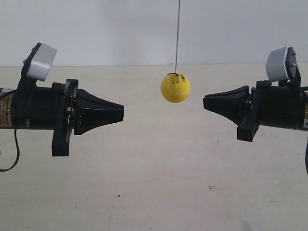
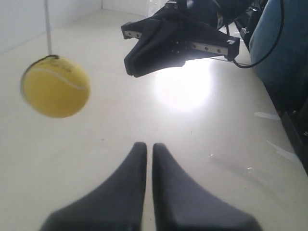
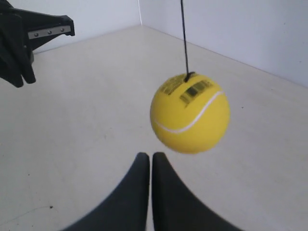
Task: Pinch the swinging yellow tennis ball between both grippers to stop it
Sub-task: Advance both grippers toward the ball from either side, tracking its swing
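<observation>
The yellow tennis ball [image 1: 175, 87] hangs on a thin dark string [image 1: 178, 33] above the table, in the gap between the two black cone tips and touching neither. The gripper of the arm at the exterior view's left [image 1: 121, 112] is farther from the ball. The gripper of the arm at the exterior view's right [image 1: 205, 102] is nearer and slightly below it. My left gripper [image 2: 149, 145] is shut and holds nothing, with the ball [image 2: 56, 87] well off to one side. My right gripper [image 3: 149, 155] is shut and holds nothing, with the ball [image 3: 189, 113] just beyond its tips.
A pale beige table [image 1: 154, 192] lies under both arms, and a white wall [image 1: 120, 29] stands behind it. A black cable [image 1: 14, 149] hangs from the arm at the exterior view's left. A dark blue object [image 2: 281, 53] stands beside the table in the left wrist view.
</observation>
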Controlling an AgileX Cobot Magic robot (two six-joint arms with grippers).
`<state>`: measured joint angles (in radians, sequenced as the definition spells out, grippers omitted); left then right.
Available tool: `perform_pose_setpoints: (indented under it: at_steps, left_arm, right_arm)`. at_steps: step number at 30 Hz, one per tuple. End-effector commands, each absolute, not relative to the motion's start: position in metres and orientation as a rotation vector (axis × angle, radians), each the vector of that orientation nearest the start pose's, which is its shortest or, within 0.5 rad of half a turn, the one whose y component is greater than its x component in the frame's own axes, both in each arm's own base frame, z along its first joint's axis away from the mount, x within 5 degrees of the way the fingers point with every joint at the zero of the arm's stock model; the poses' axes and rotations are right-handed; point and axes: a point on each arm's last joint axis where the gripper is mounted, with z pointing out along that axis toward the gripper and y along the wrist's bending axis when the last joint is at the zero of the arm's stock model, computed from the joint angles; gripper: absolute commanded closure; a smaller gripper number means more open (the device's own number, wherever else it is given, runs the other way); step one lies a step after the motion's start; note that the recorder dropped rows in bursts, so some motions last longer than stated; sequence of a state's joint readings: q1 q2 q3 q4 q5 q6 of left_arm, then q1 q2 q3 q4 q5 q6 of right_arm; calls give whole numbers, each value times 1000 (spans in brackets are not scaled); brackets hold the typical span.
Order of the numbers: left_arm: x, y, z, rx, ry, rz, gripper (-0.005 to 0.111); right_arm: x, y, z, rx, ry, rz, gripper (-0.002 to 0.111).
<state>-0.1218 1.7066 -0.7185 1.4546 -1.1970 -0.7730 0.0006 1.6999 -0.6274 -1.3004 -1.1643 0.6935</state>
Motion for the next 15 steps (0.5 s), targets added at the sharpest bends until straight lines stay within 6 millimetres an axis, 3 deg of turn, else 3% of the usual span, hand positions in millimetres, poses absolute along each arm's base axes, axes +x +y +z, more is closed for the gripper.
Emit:
perform_pose_setpoints:
  at_steps: [1,15]
  left_arm:
    - [272,-117,192,1126,1563,-946,102]
    - [287,-119,190,1090,1544,-956,102]
  right_arm:
    - [272,80,185,-886,1615,860,108]
    - [275,78,184,-876,1623,818,108]
